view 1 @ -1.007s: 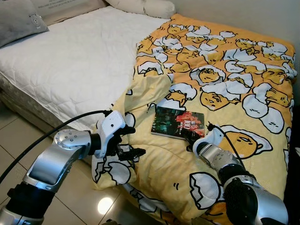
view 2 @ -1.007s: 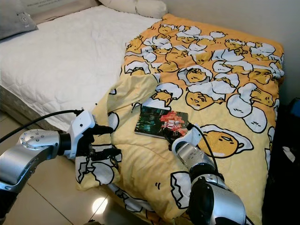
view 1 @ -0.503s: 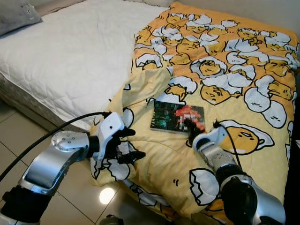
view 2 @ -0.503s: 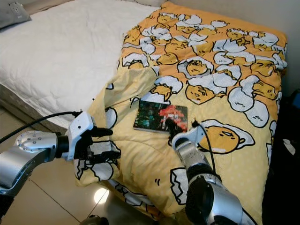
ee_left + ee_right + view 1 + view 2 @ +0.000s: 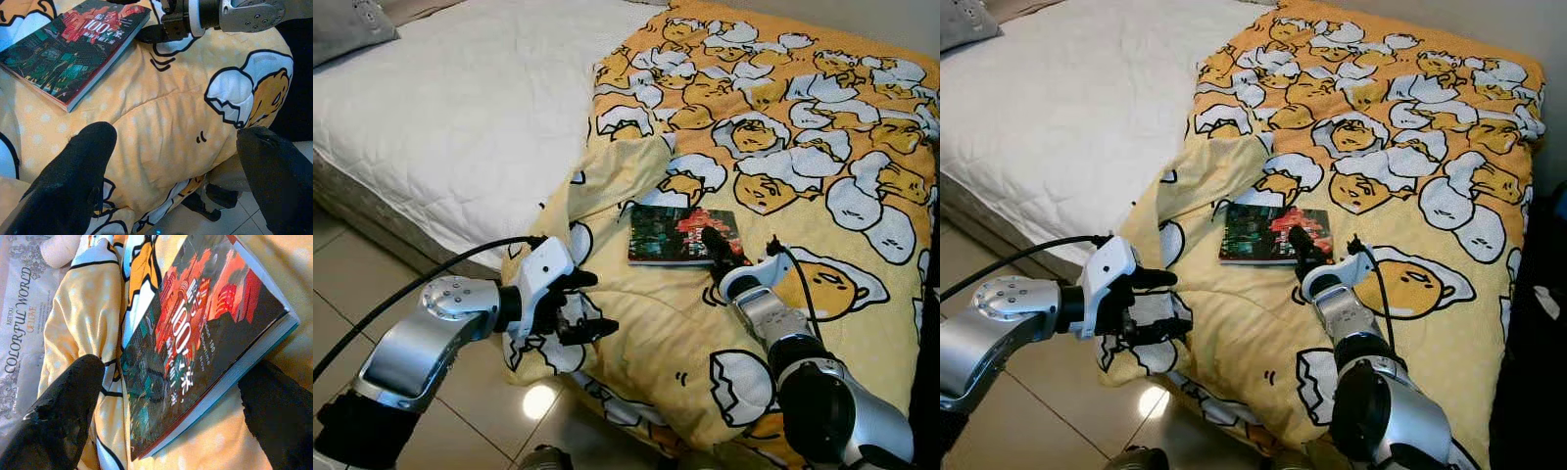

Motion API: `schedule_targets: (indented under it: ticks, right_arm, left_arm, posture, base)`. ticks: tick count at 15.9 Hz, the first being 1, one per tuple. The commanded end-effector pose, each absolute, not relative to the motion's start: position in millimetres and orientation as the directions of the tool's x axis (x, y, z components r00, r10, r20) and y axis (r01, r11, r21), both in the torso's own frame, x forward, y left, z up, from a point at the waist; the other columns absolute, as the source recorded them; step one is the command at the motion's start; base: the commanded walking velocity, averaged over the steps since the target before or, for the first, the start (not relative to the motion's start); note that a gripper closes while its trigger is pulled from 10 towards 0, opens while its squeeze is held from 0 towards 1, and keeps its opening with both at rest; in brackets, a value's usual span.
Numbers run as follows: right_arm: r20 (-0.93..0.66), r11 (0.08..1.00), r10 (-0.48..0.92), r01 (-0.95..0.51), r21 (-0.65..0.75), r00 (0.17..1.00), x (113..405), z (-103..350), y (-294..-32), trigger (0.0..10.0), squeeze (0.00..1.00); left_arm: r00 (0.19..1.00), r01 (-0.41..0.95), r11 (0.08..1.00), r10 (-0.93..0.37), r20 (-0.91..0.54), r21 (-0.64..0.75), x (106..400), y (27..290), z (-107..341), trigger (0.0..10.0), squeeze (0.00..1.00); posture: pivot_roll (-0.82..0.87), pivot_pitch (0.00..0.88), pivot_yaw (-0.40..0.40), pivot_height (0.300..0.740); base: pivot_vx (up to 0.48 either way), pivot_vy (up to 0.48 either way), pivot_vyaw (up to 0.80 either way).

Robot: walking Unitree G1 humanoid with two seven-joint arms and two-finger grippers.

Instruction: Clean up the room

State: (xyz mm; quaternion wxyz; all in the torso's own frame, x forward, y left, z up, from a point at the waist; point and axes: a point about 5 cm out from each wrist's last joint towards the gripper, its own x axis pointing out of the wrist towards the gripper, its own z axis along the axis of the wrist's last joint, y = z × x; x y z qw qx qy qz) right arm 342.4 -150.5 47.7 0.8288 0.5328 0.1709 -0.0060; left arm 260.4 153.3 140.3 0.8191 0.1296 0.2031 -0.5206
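Dark, glossy paperback book with red cover art [image 5: 677,234] lies flat on the yellow egg-print quilt [image 5: 822,176]; my right gripper [image 5: 715,244] sits at its near edge, fingers spread. I'd slide one finger under, then pinch; my left gripper [image 5: 579,308] hovers open at the quilt's hanging corner

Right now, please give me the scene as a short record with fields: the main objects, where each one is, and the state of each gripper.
book: lies flat on the yellow blanket
blanket: egg-pattern, spread over the bed, one corner hanging at the edge
mattress: white, uncovered beside the blanket
right gripper: open, fingers on either side of the book's near edge
left gripper: open, at the hanging blanket corner
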Motion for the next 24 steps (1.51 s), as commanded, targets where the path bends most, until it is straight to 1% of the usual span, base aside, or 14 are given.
schedule_targets:
  ticks: [1,5,6,7,8,10,11,12,13,16,17,18,19,24]
  right_arm:
    - [-0.232,0.405,0.171,0.146,0.903,0.958,351,61,-147,10.0,0.00]
    - [-0.219,0.400,0.193,0.127,0.908,0.957,355,66,-137,10.0,0.00]
    - [-0.223,0.401,0.196,0.130,0.907,0.955,355,66,-134,8.1,0.00]
    - [-0.231,0.404,0.203,0.133,0.905,0.952,356,66,-131,5.9,0.00]
    - [-0.252,0.420,0.211,0.146,0.896,0.944,356,66,-126,6.0,0.00]
    - [-0.313,0.454,0.203,0.194,0.869,0.928,355,62,-121,7.2,0.00]
    - [-0.350,0.475,0.189,0.226,0.850,0.917,354,59,-119,7.3,0.00]
    - [-0.379,0.487,0.172,0.256,0.835,0.909,353,57,-117,4.8,0.00]
    - [-0.388,0.476,0.164,0.272,0.837,0.907,353,57,-115,4.7,0.00]
    - [-0.387,0.454,0.137,0.289,0.843,0.912,357,62,-113,2.6,0.00]
    - [-0.387,0.451,0.136,0.290,0.844,0.912,357,62,-113,2.6,0.00]
    - [-0.381,0.439,0.126,0.293,0.849,0.916,359,64,-112,0.8,0.00]
    - [-0.376,0.433,0.123,0.291,0.853,0.918,360,66,-112,0.0,0.00]
    - [-0.375,0.430,0.118,0.293,0.854,0.920,359,65,-113,0.0,0.00]
  left_arm:
    - [0.359,0.913,0.408,-0.808,-0.467,-0.004,257,154,143,10.0,1.00]
    - [0.351,0.916,0.402,-0.810,-0.470,-0.009,255,154,142,10.0,1.00]
    - [0.351,0.916,0.402,-0.810,-0.469,-0.010,255,155,143,10.0,1.00]
    - [0.352,0.915,0.403,-0.810,-0.469,-0.010,255,155,143,10.0,1.00]
    - [0.354,0.914,0.406,-0.808,-0.471,-0.009,255,156,143,10.0,1.00]
    - [0.358,0.912,0.411,-0.804,-0.474,-0.008,255,156,142,10.0,1.00]
    - [0.361,0.910,0.414,-0.804,-0.473,-0.008,255,155,143,10.0,1.00]
    - [0.366,0.909,0.418,-0.802,-0.472,-0.006,256,155,144,10.0,1.00]
    - [0.369,0.907,0.421,-0.801,-0.472,-0.005,256,155,144,10.0,1.00]
    - [0.382,0.901,0.434,-0.794,-0.473,-0.002,256,157,144,10.0,1.00]
    - [0.383,0.900,0.435,-0.794,-0.473,-0.002,256,157,144,10.0,1.00]
    - [0.383,0.899,0.437,-0.792,-0.474,-0.004,255,157,145,10.0,1.00]
    - [0.385,0.898,0.440,-0.791,-0.475,-0.005,255,158,144,10.0,1.00]
    - [0.390,0.895,0.447,-0.789,-0.474,-0.008,254,158,144,10.0,1.00]
  posture:
    - [-0.06,0.125,-0.011,0.740]
    - [-0.05,0.128,-0.016,0.740]
    - [-0.04,0.133,-0.016,0.740]
    - [-0.04,0.135,-0.015,0.740]
    - [-0.04,0.143,-0.011,0.740]
    - [-0.03,0.157,-0.003,0.740]
    - [-0.03,0.168,0.002,0.740]
    - [-0.02,0.176,0.005,0.740]
    - [-0.01,0.179,0.007,0.740]
    - [0.00,0.191,0.008,0.740]
    - [0.00,0.191,0.008,0.740]
    - [0.00,0.196,0.005,0.740]
    - [0.00,0.194,0.003,0.740]
    - [0.00,0.186,0.002,0.740]
  base:
    - [0.000,0.000,0.00]
    - [0.000,0.000,0.00]
    - [0.000,0.000,0.00]
    - [0.000,0.000,0.00]
    - [0.000,0.000,0.00]
    - [0.000,0.000,0.00]
    - [0.000,0.000,0.00]
    - [0.000,0.000,0.00]
    - [0.000,0.000,0.00]
    - [0.000,0.000,0.00]
    - [0.000,0.000,0.00]
    - [0.000,0.000,0.00]
    - [0.000,0.000,0.00]
    - [0.000,0.000,0.00]
